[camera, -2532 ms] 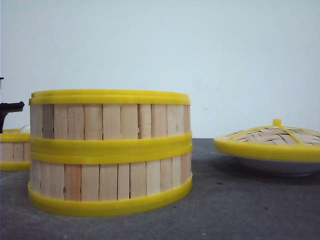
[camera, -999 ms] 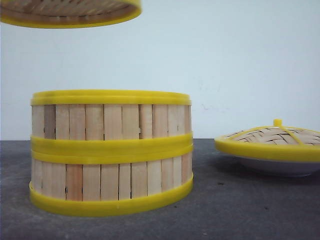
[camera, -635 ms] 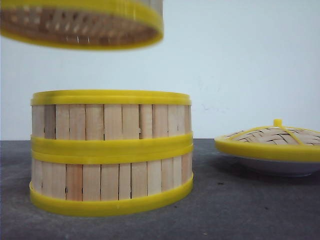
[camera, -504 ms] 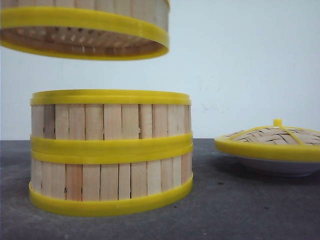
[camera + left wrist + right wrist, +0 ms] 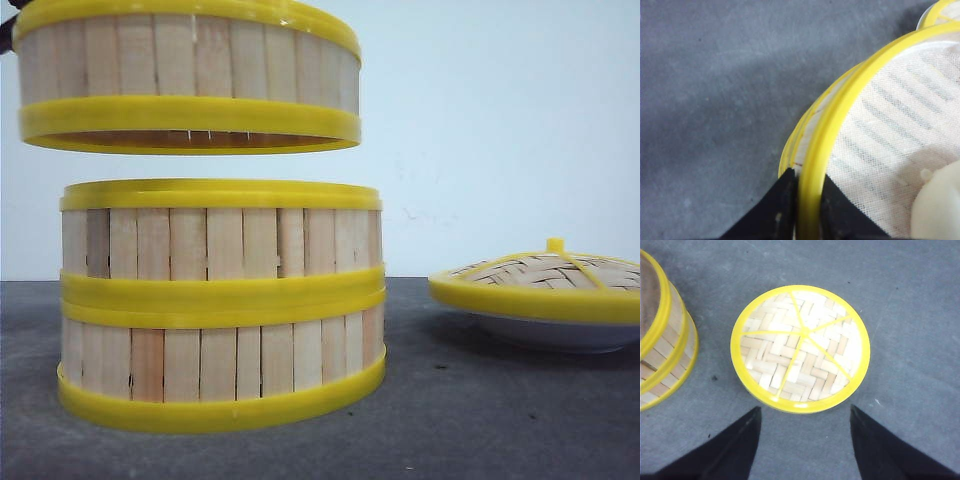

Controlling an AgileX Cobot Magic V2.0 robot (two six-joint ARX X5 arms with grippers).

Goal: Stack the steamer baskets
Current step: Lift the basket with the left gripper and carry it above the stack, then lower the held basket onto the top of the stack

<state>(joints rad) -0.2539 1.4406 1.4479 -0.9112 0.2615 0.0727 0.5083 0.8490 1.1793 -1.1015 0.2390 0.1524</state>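
Two steamer baskets stacked (image 5: pixel 222 305) on the table (image 5: pixel 480 420) at left, third basket (image 5: pixel 188 78) in the air just above the stack, apart from it, lid (image 5: pixel 545 280) on a plate (image 5: pixel 560 333) well to the right

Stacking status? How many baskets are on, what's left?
Done: two baskets sit stacked on the table. In hand: the left gripper has its jaws pinched on the rim of the third basket, which hangs just above the stack and slightly left of it, not touching. Left: centre it and lower it on. The right gripper is open above the lid.
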